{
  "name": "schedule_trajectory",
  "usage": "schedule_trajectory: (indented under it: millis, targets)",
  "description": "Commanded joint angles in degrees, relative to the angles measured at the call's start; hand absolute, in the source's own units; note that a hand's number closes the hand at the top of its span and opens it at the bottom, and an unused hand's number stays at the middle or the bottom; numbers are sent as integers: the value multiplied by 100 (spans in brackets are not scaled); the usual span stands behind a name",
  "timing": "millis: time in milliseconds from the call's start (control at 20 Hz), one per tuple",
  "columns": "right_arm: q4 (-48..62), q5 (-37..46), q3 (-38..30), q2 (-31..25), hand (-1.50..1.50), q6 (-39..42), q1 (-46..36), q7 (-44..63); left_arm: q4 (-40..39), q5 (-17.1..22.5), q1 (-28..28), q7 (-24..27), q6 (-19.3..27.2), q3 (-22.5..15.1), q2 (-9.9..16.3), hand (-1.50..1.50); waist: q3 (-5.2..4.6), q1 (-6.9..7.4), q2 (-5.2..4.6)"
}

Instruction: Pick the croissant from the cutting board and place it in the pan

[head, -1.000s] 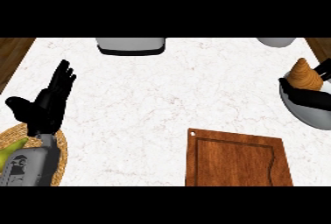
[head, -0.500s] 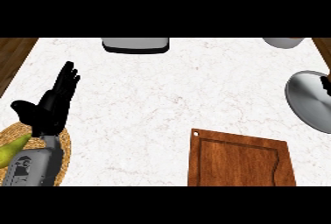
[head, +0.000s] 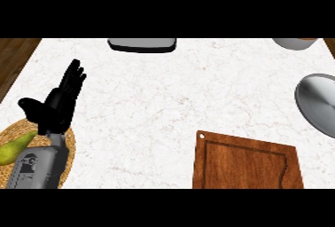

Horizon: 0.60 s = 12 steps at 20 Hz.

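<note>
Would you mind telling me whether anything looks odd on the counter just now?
Yes: the cutting board is bare and the pan at the right edge looks empty, so no croissant shows anywhere. The left hand rests open.

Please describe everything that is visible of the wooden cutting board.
The cutting board is a reddish-brown wooden rectangle lying flat on the white marbled counter, at the lower right of the head view. A groove runs just inside its rim, and a small hole sits in its upper left corner. Its lower edge is cut off by the view. Nothing lies on its visible surface and no hand touches it.
</note>
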<state>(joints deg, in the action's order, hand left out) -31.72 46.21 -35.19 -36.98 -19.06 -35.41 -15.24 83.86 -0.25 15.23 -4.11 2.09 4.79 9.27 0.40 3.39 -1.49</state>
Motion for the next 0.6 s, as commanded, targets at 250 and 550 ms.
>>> schedule_trajectory:
  millis: [250, 550]
  targets:
    - [1599, -593, -410, -240, -150, 1604, -319, -478, 6, -78, 108, -39, 99, -64, -83, 0, 15, 18, -16]
    - [1857, -730, -608, -263, -150, 1274, -187, -1206, 210, -21, -7, -226, 17, 2, 57, 0, 12, 26, 10]
